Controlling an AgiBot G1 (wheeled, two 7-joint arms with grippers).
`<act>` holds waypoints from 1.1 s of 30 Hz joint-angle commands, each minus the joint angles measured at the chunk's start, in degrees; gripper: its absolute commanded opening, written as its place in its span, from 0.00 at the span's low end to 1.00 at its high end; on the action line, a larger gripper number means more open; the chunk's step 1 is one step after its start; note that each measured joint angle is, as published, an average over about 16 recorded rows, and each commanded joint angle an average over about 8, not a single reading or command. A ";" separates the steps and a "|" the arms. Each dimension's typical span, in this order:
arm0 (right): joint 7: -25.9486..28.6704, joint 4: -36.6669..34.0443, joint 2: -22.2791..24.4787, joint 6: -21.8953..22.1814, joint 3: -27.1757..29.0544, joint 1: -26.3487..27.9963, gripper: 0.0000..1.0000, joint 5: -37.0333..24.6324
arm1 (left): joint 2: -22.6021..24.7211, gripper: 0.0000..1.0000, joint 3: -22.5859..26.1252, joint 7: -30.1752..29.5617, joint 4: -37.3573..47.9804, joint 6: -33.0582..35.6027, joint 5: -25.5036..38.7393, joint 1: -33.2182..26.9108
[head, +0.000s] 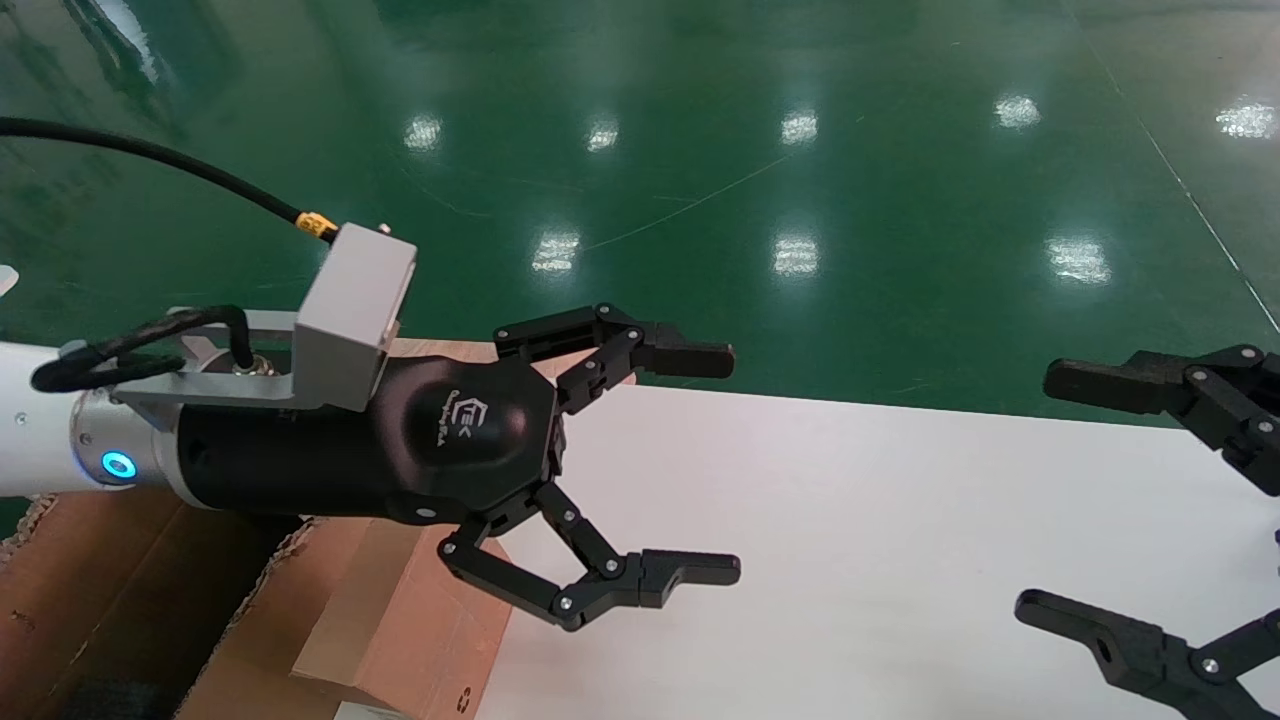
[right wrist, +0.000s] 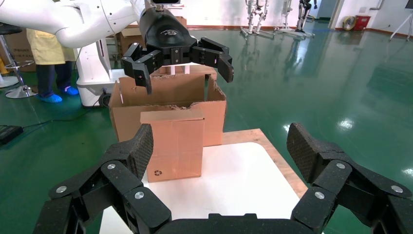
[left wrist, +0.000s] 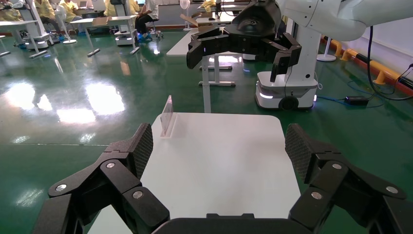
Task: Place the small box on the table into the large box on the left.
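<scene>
The small smooth brown cardboard carton [right wrist: 174,144] stands ungrasped on the white desk [head: 900,560] against the large torn-edged corrugated carton [right wrist: 168,97], both the left pincer [head: 690,465] and right pincer [head: 1060,490] spread empty, so descending to grip it seems next.

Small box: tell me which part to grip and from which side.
Grip the small box across its two smooth upright side faces, near the top. It stands upright at the table edge beside the large box. Probably come from above with the open left gripper, already hovering there.
</scene>
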 commanded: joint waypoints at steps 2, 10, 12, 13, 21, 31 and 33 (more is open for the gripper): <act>0.00 0.00 0.00 0.00 0.00 0.00 1.00 0.00 | 0.00 1.00 0.00 0.00 0.00 0.00 0.00 0.00; 0.00 0.00 0.00 0.00 0.00 0.00 1.00 0.00 | 0.00 1.00 0.00 0.00 0.00 0.00 0.00 0.00; 0.00 0.00 0.00 0.00 0.00 0.00 0.99 0.00 | 0.00 1.00 0.00 0.00 0.00 0.00 0.00 0.00; 0.00 0.00 0.00 0.00 0.00 0.00 0.91 0.00 | 0.00 1.00 0.00 0.00 0.00 0.00 0.00 0.00; 0.00 0.00 0.00 0.00 0.00 0.00 0.00 0.00 | -0.01 1.00 -0.02 0.01 0.00 -0.01 0.02 0.02; -0.01 -0.01 0.00 0.00 -0.01 0.01 0.00 0.00 | -2.19 1.00 2.37 -5.09 -0.78 -4.05 6.98 -1.52; -0.01 -0.01 0.00 0.00 -0.01 0.01 0.00 0.00 | -2.82 1.00 3.33 -7.04 -1.48 -5.25 9.81 -2.60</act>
